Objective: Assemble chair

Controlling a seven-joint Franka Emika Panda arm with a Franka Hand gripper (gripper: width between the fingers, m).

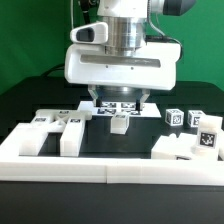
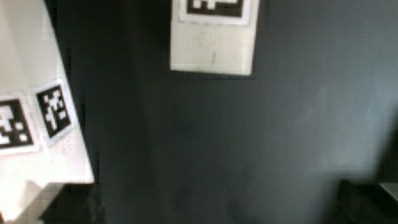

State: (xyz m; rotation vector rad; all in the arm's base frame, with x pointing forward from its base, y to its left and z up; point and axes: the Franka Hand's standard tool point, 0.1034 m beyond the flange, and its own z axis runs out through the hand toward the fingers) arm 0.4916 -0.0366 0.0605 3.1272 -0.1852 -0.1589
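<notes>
**Chair assembly, pick-up approach.** The Panda arm's gripper (image 1: 120,100) was pictured low over the black table (image 1: 30,95). Its jaws were spread wide and nothing was held between them. Just below it in the exterior view, a small white block (image 1: 119,123) of the chair was seen standing on the table, clear of the fingers.

In the wrist view the same block (image 2: 214,40), topped by a black-and-white tag, was shown near the frame's edge. Bare dark table was left between it and the pincer.

The other chair parts were seen mostly loose and unjoined, all inside the low white border wall (image 1: 110,172):
- Long pieces (image 1: 68,135) were laid out on the exterior view's left.
- Tagged cubes (image 1: 176,117) and a flat slab (image 1: 178,150) were grouped on the exterior view's right.

A white tagged surface (image 2: 36,115) was also caught at the side of the wrist view, and which item it was could not be told.

The assembly was judged to be at an early stage, since only two parts were seen joined. The step in hand was taken to be the approach to a pick of the small block.

For the next move, the released jaws would need to be centred over the block and lowered until its sides were straddled, and only then closed. An off-centre or slanted grip was thought likely to tip so small a piece.
</notes>
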